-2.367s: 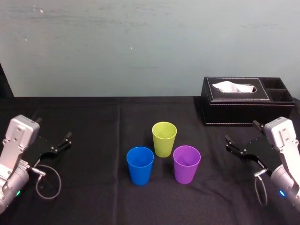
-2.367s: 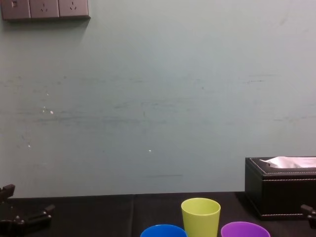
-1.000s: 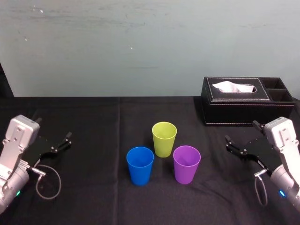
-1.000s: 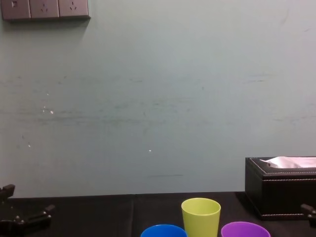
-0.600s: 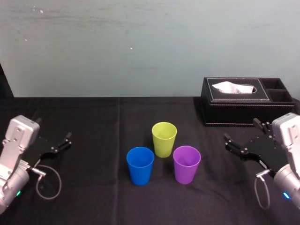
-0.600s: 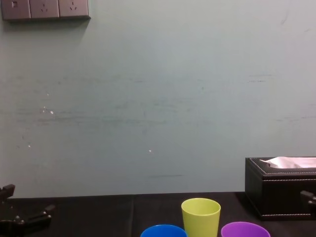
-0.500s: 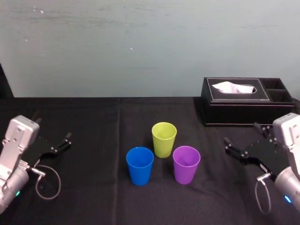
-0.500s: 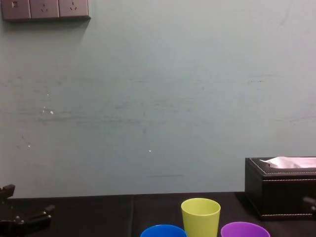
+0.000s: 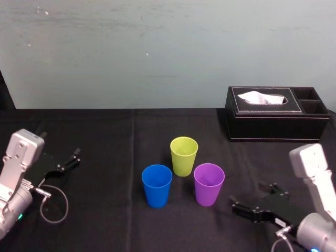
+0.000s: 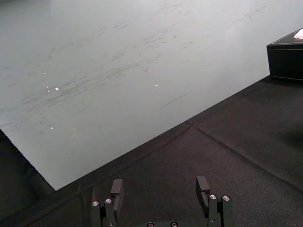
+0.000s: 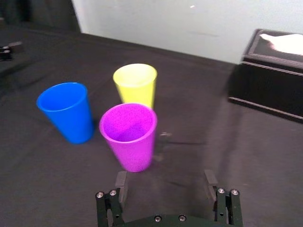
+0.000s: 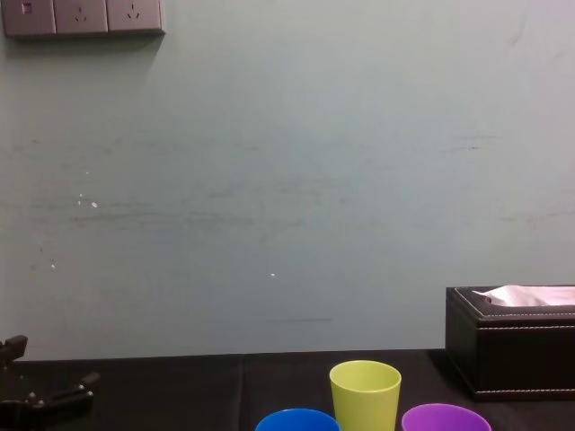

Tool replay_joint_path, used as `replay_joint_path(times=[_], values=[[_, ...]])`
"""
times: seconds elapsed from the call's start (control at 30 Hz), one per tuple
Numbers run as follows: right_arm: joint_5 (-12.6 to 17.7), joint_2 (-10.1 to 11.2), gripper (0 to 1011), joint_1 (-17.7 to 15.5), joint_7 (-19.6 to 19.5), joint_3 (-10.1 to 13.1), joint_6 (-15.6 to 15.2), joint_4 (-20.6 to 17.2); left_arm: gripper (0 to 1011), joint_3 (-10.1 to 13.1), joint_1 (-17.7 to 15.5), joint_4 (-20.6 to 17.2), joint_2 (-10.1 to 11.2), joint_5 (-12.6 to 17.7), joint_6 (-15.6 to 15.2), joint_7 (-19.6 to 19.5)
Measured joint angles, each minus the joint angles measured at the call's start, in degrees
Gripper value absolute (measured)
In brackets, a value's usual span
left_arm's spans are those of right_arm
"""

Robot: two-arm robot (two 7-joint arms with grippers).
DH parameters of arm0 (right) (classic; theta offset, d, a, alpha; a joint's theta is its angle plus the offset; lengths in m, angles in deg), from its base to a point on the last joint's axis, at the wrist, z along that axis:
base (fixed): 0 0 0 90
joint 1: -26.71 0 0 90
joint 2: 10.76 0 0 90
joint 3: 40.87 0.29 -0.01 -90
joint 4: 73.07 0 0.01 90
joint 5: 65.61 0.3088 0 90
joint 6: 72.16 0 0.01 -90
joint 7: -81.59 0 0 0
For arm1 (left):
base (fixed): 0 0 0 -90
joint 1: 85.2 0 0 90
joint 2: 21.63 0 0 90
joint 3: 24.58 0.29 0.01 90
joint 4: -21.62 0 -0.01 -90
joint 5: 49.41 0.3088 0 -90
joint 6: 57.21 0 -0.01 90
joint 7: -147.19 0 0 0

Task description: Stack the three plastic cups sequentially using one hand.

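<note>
— What has shifted in the last moment?
— From the left: the left gripper [image 9: 71,159] is parked at the left edge of the table [image 9: 105,220], fingers spread, same as before. The blue cup [image 9: 157,185], the yellow-green cup [image 9: 184,155] and the purple cup [image 9: 209,183] stand upright in a close cluster mid-table, unmoved and none nested. The right gripper [image 9: 251,198] has left its spot near the tissue box [image 9: 273,126] and swung in low, just right of the purple cup.
— So the first pick is starting?
— I'd judge so. Its fingers are spread wide, aimed at the purple cup but apart from it. It looks close to the table, though I can't tell whether it touches
</note>
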Motion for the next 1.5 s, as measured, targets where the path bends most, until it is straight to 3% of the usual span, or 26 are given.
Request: replay_joint_path(times=[0.27, 0.6, 1.5], values=[[-1.81, -2.31, 1003, 3.26, 1.44, -3.01, -4.14, 0.79, 1000, 0.00, 0.00, 0.00, 0.00, 0.00, 0.00, 0.00], [-4.28, -6.07, 1003, 6.97, 2.04, -5.23, -6.83, 3.83, 1000, 0.00, 0.00, 0.00, 0.00, 0.00, 0.00, 0.00], [-9.69, -11.52, 1003, 10.57, 3.91, -5.78, -5.48, 10.01, 1000, 0.00, 0.00, 0.00, 0.00, 0.00, 0.00, 0.00]])
